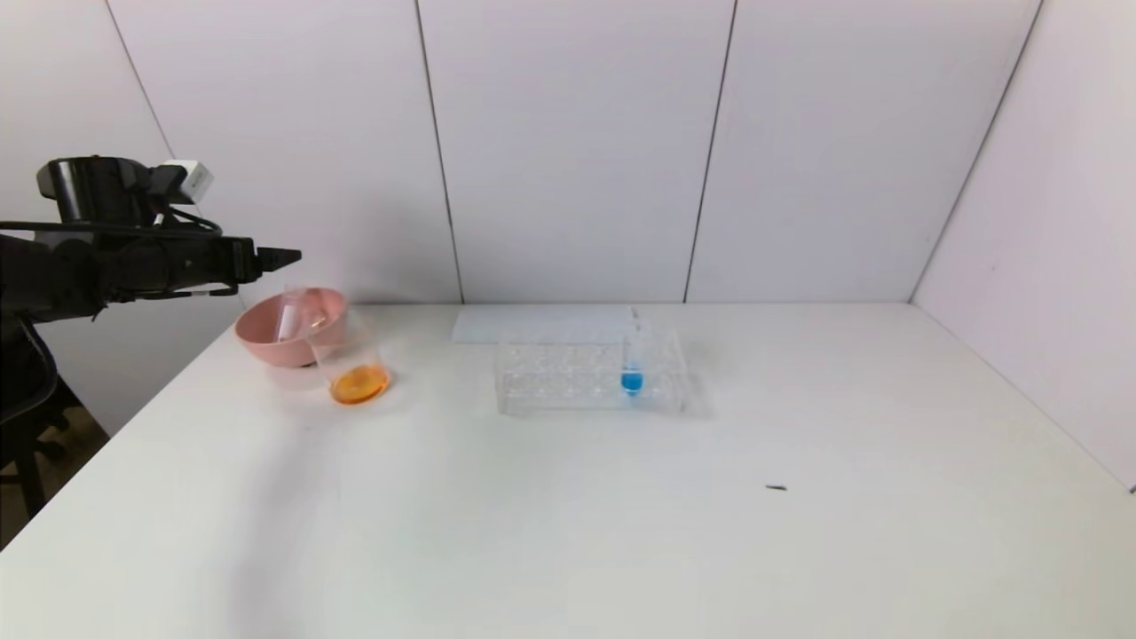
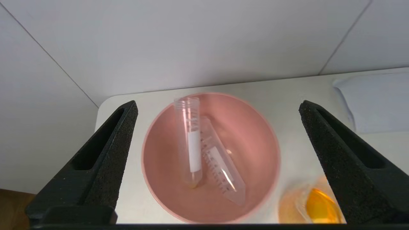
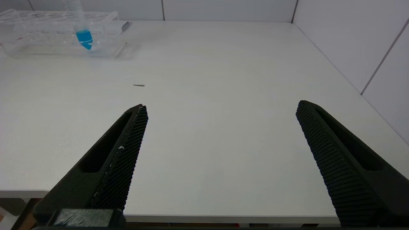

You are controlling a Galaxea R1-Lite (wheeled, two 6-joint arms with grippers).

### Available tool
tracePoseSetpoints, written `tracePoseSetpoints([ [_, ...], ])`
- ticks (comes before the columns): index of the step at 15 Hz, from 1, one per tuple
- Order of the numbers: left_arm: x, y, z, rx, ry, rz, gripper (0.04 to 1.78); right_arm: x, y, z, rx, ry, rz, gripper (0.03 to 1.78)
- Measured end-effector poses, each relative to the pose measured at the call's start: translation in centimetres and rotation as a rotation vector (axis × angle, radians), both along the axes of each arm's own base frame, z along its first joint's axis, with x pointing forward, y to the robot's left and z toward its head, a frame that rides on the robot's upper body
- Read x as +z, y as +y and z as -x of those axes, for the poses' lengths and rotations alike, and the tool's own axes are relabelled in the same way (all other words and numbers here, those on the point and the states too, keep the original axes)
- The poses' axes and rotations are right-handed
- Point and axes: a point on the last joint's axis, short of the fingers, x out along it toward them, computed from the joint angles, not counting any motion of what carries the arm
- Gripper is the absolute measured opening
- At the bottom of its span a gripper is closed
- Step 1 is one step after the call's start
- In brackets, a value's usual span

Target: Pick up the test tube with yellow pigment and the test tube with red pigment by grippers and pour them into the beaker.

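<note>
Two clear graduated test tubes lie slanted in the pink bowl (image 2: 255, 143). One tube (image 2: 188, 140) has a faint yellowish trace at its tip; the other tube (image 2: 223, 169) shows no colour, so I cannot tell which held red. In the head view they show faintly inside the bowl (image 1: 266, 346). The clear beaker (image 1: 348, 351) stands right beside the bowl with orange liquid (image 1: 359, 384) at its bottom; it also shows in the left wrist view (image 2: 319, 207). My left gripper (image 1: 282, 257) (image 2: 219, 103) hangs open and empty above the bowl. My right gripper (image 3: 221, 105) is open and empty over the table's near edge, out of the head view.
A clear tube rack (image 1: 568, 377) (image 3: 38, 35) stands mid-table holding a blue-tipped tube (image 1: 632, 355) (image 3: 83, 35). A flat white sheet (image 1: 532, 324) lies behind it. A small dark speck (image 1: 777, 487) lies on the white table. Walls close the back and right.
</note>
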Motion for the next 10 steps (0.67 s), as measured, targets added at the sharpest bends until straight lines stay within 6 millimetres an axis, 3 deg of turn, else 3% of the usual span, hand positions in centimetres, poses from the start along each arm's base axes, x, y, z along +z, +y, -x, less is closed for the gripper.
tracePoseSetpoints([
  [4, 1.6, -2.0, 3.1, -0.018, 0.002, 0.009, 1.76, 0.0, 0.0, 0.0, 0.0, 0.0, 0.0, 1.7],
  [10, 6.2, -3.8, 9.6, -0.025, -0.083, -0.014, 1.76, 0.0, 0.0, 0.0, 0.0, 0.0, 0.0, 1.7],
])
